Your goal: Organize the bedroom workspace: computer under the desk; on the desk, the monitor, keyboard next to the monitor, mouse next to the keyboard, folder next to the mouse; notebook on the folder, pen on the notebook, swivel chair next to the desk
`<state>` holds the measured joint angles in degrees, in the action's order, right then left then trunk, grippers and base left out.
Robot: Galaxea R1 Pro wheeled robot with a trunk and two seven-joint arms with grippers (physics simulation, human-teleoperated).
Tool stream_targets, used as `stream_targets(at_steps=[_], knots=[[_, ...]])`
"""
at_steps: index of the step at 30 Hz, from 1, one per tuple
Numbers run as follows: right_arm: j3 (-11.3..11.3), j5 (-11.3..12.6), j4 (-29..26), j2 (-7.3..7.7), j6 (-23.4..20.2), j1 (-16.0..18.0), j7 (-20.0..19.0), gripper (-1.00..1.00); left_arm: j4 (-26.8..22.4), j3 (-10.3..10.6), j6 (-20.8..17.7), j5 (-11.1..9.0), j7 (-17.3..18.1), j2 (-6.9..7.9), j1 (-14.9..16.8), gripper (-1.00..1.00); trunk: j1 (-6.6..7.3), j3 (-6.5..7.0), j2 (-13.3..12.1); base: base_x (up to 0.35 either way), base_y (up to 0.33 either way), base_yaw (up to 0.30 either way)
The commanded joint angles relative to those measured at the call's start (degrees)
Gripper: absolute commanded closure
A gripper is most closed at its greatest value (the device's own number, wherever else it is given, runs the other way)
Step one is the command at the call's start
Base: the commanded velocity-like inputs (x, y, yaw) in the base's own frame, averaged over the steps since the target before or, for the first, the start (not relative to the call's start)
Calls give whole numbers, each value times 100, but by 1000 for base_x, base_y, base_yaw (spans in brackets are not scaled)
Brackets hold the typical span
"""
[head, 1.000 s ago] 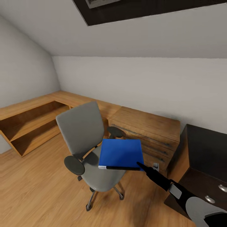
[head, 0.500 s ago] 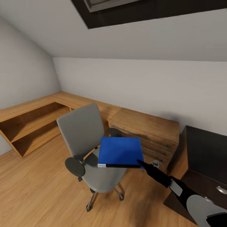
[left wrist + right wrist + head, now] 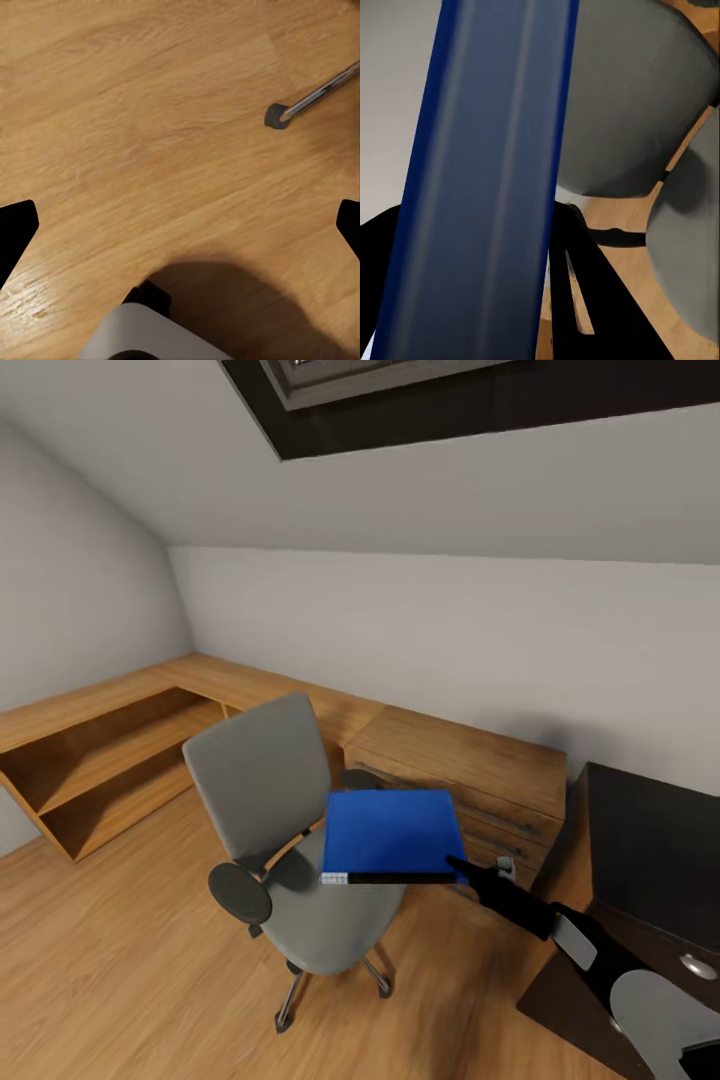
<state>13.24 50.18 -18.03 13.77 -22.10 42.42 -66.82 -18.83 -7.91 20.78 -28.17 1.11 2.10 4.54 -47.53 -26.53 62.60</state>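
- Sloped white walls and a dark-framed skylight point(image 3: 480, 390) close over a bedroom corner with a wood plank floor point(image 3: 120, 960).
- Low wooden shelving point(image 3: 110, 750) runs along the far walls, meeting a wooden drawer unit point(image 3: 470, 765); a dark cabinet point(image 3: 650, 850) with round knobs stands just beside the right arm.
- Seen from the head camera, the right gripper point(image 3: 462, 867) reaches forward, its black fingers clamped on the near corner of a blue folder point(image 3: 390, 832).
- Held roughly level, the folder extends away from the gripper over the seat of the grey swivel chair point(image 3: 265, 785); whether it clears the seat or rests on it cannot be told.
- Up close in the right wrist view, the folder's blue edge point(image 3: 487, 180) runs between the dark fingers, with the chair's grey back point(image 3: 637, 97) and seat beyond it and wood floor showing through the gap.
- The chair stands beyond the right gripper, its back toward the shelving and one round armrest point(image 3: 238, 892) toward the camera.
- Looking down, the left wrist camera shows the left gripper's point(image 3: 180, 225) black fingertips point(image 3: 15, 229) set wide apart at the frame's edges, with nothing between them.
- Below that gripper lies bare floor, a metal chair leg ending in a dark caster point(image 3: 277, 116), and part of the robot's grey base point(image 3: 154, 334).
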Motion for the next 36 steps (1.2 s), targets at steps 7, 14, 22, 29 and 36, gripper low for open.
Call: stream_targets(at_steps=[7, 14, 22, 29, 36], knots=[[75, 35, -410, 215, -407, 3, 146, 100, 2, 9, 14, -49, 12, 0, 0, -100, 154, 120, -279, 0, 0, 0], [137, 34, -647, 197, -445, -3, 159, 100, 2, 9, 14, -49, 12, 0, 2, -100, 308, 246, -560, 0, 0, 0], [225, 35, -690, 156, -607, -6, 200, 100, 2, 9, 20, -49, 12, 0, 3, -100, 484, 390, -880, 0, 0, 0], [222, 31, -1042, 154, -1116, -6, 769, 100, 2, 11, 22, -49, 12, 0, 2, -100, 637, 515, -1161, 0, 0, 0], [222, 65, -1369, 147, -1221, -8, 1449, 100, 4, 9, 23, -49, 12, -5, 2, -100, 791, 641, -1442, 0, 0, 0]])
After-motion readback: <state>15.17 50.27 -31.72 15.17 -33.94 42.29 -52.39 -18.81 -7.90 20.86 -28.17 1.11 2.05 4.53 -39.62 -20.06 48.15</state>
